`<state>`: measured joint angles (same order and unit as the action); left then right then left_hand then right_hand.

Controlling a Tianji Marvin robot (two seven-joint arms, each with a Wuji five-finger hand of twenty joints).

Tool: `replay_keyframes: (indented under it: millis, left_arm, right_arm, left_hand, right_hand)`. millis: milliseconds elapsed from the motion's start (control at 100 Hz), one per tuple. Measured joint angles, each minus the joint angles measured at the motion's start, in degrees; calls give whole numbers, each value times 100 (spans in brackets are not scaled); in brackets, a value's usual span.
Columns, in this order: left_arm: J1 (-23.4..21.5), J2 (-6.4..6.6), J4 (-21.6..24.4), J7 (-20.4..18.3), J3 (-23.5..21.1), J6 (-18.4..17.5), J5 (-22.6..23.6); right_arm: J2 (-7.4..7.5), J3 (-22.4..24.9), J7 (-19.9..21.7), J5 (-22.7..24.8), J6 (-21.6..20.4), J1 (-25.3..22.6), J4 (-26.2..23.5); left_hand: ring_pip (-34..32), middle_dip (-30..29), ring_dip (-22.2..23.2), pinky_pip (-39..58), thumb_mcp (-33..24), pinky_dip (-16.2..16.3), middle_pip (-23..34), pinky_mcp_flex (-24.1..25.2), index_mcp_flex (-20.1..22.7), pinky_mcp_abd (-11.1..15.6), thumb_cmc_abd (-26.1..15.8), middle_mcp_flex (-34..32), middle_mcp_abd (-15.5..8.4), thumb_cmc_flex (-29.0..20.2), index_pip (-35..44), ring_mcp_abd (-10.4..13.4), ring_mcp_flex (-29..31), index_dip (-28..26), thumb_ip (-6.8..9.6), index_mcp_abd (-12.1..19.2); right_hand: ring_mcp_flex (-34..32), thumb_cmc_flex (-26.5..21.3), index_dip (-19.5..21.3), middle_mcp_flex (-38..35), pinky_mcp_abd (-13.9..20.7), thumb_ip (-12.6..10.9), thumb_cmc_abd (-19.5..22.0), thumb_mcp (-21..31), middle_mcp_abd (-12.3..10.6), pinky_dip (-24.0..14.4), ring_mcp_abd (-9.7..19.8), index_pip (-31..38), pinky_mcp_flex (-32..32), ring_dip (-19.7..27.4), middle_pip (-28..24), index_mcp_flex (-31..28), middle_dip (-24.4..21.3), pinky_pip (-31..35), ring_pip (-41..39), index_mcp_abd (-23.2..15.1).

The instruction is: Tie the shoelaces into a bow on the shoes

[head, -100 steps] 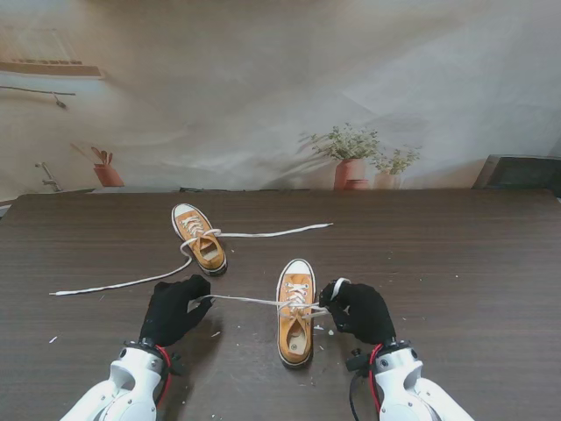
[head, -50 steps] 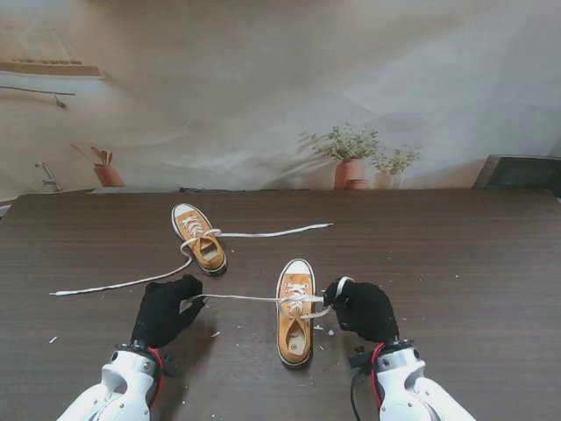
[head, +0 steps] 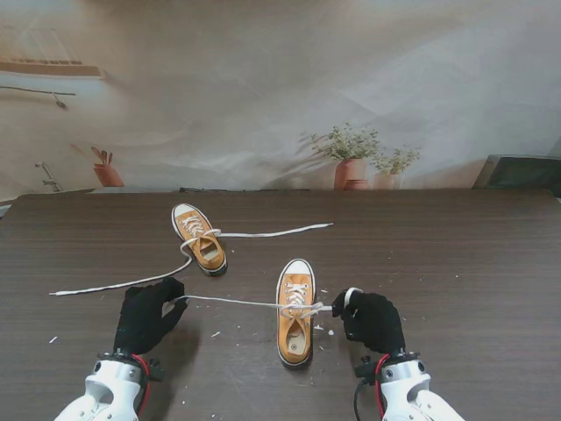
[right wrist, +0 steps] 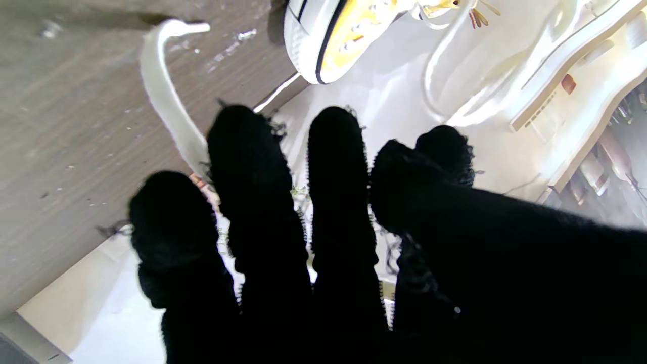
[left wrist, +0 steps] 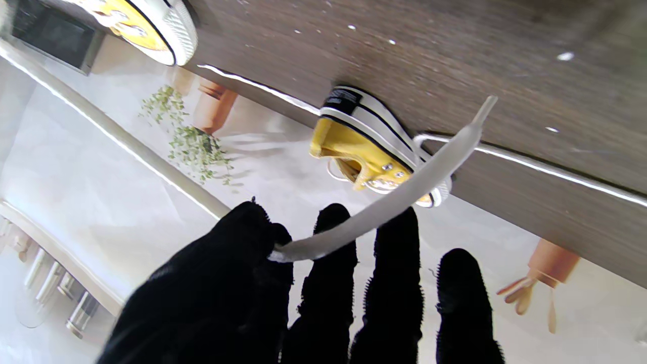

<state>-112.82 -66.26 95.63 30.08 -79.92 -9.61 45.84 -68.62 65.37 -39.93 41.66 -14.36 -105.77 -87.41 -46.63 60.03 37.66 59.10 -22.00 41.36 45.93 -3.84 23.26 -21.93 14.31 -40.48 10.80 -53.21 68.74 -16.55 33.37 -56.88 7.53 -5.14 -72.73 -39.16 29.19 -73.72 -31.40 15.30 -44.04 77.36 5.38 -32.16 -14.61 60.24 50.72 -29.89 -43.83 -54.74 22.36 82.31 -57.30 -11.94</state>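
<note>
"What are the shoes like?"

"There are two small shoes. They are yellow-orange with white toes, white soles and white laces. The near shoe [head: 295,311] sits on the dark brown table [head: 473,254], between the two black hands. Its toe points away from the robot. The far shoe [head: 199,238] lies farther off and more to the left, a bit turned."

"What is the left hand doing?"

"The left hand [head: 145,314] is closed on the left lace [head: 230,303] of the near shoe. In the wrist view the thumb and first finger pinch the flat white lace [left wrist: 389,202], and the other fingers [left wrist: 457,293] stick out straight. The lace runs in a tight line from the hand to the shoe, up off the table."

"And the right hand?"

"The right hand [head: 372,320] is just beside the near shoe on its right. Its fingers are curled around the right lace [head: 337,303]. A short white end pokes out of the top of the hand. In the right wrist view that lace end [right wrist: 167,96] bends up past the fingers [right wrist: 247,167]. The exact grip is hidden by the black glove."

"Is there a bow?"

"No bow shows. The laces cross over the middle of the near shoe. The knot there is too small to make out."

"What about the far shoe's laces?"

"They are loose. One long lace [head: 114,285] trails far to the left on the table. The other lace [head: 276,232] lies out to the right. No hand is touching them."

"Anything else?"

"Little white bits [head: 215,334] dot the table near the hands. Two potted plants [head: 351,158] show behind the table's far edge."
</note>
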Motion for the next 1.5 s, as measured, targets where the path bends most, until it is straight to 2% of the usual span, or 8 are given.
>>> replay_keyframes:
  millis: [280, 540, 790, 980, 1080, 1110, 1340, 1500]
  left_arm:
    - [-25, -85, 13, 264, -119, 738, -91]
    - [179, -144, -30, 468, -107, 1549, -130]
    - [298, -179, -27, 391, -17, 2344, -183]
    - [266, -204, 59, 333, -15, 2722, -172]
    - [227, -207, 136, 214, -15, 3099, -144]
    - [216, -209, 152, 185, -15, 3158, -148]
    - [154, -209, 240, 38, -17, 3262, -149]
    - [154, -200, 285, -92, 18, 3443, -106]
  right_arm:
    - [1, 11, 23, -28, 199, -105, -3]
    - [2, 0, 132, -109, 437, -107, -6]
    - [-7, -14, 75, -135, 580, -101, 23]
    - [-21, 9, 8, -131, 682, -127, 33]
    - [-28, 12, -6, -147, 755, -143, 33]
    - [-32, 12, -22, -149, 788, -146, 33]
    - [-58, 1, -196, -104, 1129, -162, 60]
    - [-71, -3, -229, -103, 1252, -168, 88]
  left_hand:
    - [-6, 0, 0, 0, 58, -25, 0, 11, -14, -1, -58, 65, 82, -129, -83, -88, -101, 0, 0, -103]
    - [-6, 0, 0, 0, 66, -82, 0, 74, -17, -1, -68, 136, 152, -205, -90, -102, -180, 0, 27, -220]
    - [-6, 1, 0, 0, 129, -124, 0, 80, -47, -1, -128, 219, 216, -241, -132, -148, -191, -1, 112, -286]
    - [-6, 1, 0, -2, 129, -153, 0, 80, -48, -1, -131, 221, 278, -244, -135, -152, -246, -1, 169, -347]
    - [-6, 1, 0, -2, 129, -161, 0, 82, -48, -1, -132, 224, 339, -247, -136, -163, -246, -1, 176, -388]
    - [-6, 1, 0, -3, 179, -162, 0, 86, -60, -1, -137, 248, 355, -297, -142, -164, -246, -1, 228, -436]
    - [-6, 1, 0, -3, 188, -215, 0, 129, -143, -1, -198, 280, 356, -297, -143, -164, -247, -18, 237, -454]
    - [-6, 1, 0, -4, 236, -222, 0, 130, -143, -1, -201, 280, 356, -299, -146, -164, -247, -23, 323, -456]
  right_hand:
    - [0, 0, 2, 0, -7, 0, -9, 5, 18, -2, -6, 0, 1, 0, 0, -3, 0, 2, -11, 3]
    - [0, 0, 2, 0, -8, 0, -9, 5, 29, -5, -7, 0, 2, -1, 0, -4, 0, 3, -20, 5]
    - [0, 0, 3, 0, -8, 0, -9, 6, 63, -5, -7, 0, 5, -1, 0, -4, 0, 4, -63, 5]
    - [0, 0, 3, -1, -8, 0, -9, 6, 69, -6, -9, 0, 23, -1, 0, -4, 0, 8, -84, 9]
    - [0, -63, 4, -70, -9, 0, -13, 8, 132, -7, -20, 0, 108, -6, 4, -9, 1, 12, -162, 126]
    - [0, -63, 4, -169, -10, 0, -13, 8, 137, -8, -21, 0, 139, -8, 12, -12, -3, 13, -198, 130]
    - [0, -127, 7, -287, -22, 0, -55, 49, 203, -8, -26, 0, 282, -84, 65, -63, -3, 15, -306, 259]
    - [0, -127, 7, -287, -63, 0, -56, 49, 203, -8, -27, 0, 290, -85, 65, -63, -3, 15, -308, 262]
